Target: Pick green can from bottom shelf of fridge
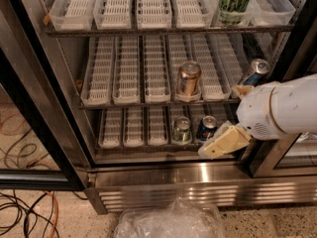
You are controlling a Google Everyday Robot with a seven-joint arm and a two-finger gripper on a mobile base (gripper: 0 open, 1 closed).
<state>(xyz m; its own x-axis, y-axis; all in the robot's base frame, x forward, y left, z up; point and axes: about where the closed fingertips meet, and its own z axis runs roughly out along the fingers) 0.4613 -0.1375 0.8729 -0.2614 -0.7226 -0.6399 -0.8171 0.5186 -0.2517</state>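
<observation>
Here we see the green can (182,130) standing upright on the bottom shelf (133,129) of the fridge (198,176), in a white tray, just beside a blue can (206,128) on its right. The gripper (225,143) hangs in front of this shelf, near the blue can and apart from the green one (it is open). A copper can (188,78) stands on the rack above.
</observation>
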